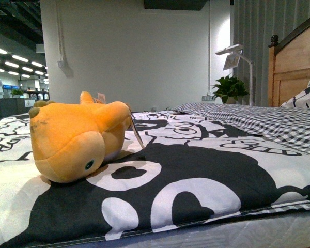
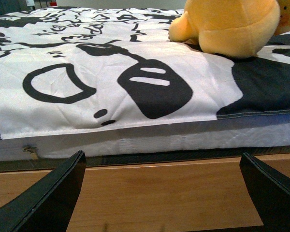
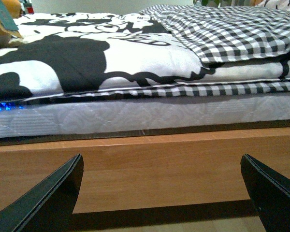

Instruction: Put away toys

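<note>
The left hand was seen spread wide, with nothing held or touched; the right hand was likewise wide and empty. Both were held low, levelled at the wooden side rail of the bed. One yellow-orange plush toy was laid on the bed's black-and-white cover, well apart from the two hands

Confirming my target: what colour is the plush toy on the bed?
The plush toy is yellow-orange; clearest in the front view.
</note>
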You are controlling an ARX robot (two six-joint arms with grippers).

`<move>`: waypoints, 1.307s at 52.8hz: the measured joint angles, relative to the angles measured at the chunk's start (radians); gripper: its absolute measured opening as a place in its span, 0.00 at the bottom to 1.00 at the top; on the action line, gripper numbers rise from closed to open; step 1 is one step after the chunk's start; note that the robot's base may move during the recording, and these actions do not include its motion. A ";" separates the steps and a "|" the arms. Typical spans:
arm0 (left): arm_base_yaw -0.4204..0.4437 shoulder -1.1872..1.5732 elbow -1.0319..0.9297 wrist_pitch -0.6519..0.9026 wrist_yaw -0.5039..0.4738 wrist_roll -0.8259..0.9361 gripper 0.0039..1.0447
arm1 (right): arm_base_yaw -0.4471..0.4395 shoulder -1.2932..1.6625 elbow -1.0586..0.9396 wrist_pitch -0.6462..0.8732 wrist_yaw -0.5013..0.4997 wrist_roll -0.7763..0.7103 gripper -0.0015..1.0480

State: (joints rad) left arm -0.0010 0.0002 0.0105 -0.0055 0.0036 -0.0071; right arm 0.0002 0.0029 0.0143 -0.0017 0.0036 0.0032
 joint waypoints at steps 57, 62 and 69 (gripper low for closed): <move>0.000 0.001 0.000 0.001 -0.004 0.000 0.94 | 0.000 0.001 0.000 0.001 -0.007 0.000 0.94; 0.000 0.001 0.000 0.001 -0.004 0.000 0.94 | 0.009 0.008 0.002 -0.012 0.035 0.025 0.94; 0.000 0.001 0.000 0.001 -0.003 0.000 0.94 | 0.004 0.103 0.004 0.026 0.082 0.164 0.94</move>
State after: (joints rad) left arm -0.0010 0.0010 0.0105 -0.0044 0.0002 -0.0074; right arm 0.0040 0.1062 0.0181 0.0238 0.0856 0.1669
